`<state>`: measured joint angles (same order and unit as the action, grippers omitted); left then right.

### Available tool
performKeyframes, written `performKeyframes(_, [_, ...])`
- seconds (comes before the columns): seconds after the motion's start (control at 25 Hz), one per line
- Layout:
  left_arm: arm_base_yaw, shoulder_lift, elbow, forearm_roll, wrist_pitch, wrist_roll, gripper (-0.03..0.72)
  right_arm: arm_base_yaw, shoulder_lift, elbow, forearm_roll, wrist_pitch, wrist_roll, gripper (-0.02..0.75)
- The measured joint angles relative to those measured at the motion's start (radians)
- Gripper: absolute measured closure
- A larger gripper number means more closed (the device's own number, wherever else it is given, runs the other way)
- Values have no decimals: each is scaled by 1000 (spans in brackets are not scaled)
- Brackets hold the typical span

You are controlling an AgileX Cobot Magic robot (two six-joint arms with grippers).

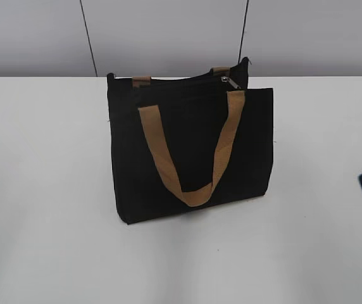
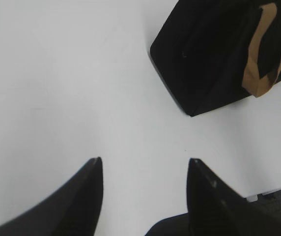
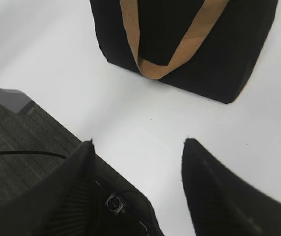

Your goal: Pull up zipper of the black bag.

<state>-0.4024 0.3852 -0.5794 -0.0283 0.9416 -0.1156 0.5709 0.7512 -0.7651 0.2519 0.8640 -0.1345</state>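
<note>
The rectangular black fabric bag (image 1: pixel 190 152) with tan webbing handles stood upright near the middle of the white table (image 1: pixel 42 221). Its small silver-grey metal zipper slider (image 1: pixel 230 82) sat at the far right end of the top edge. I judged that one arm should steady the bag while the other pinched the tab from above — slowly, because it was tiny. Both the left gripper (image 2: pixel 143 164) and the right gripper (image 3: pixel 136 143) were spread and empty, well apart from the bag.
</note>
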Motion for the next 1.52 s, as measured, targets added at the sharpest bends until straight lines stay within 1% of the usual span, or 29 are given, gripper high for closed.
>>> performKeyframes(0.12, [0, -49, 0, 2, 26, 1, 276, 0, -111, 30, -59, 34, 42, 304])
performKeyframes(0.32, [0, -131, 7, 3, 53, 30, 276, 0, -258, 66, -173, 160, 80, 304])
performKeyframes(0.44, [0, -182, 28, 3, 79, 47, 276, 0, -348, 105, -211, 207, 104, 304])
performKeyframes(0.72, [0, -309, 32, 3, 143, 53, 276, 0, -548, 179, -312, 287, 242, 304])
performKeyframes(0.88, [0, -355, 42, 3, 134, 53, 276, 0, -629, 242, -331, 300, 273, 305])
performKeyframes(1.0, [0, -361, 53, 3, 125, 53, 281, 0, -657, 269, -348, 277, 288, 305])
performKeyframes(1.16, [0, -361, 53, 3, 120, 53, 284, 0, -658, 275, -362, 263, 295, 305])
performKeyframes(1.52, [0, -361, 53, 3, 119, 54, 319, 0, -658, 275, -365, 259, 296, 305])
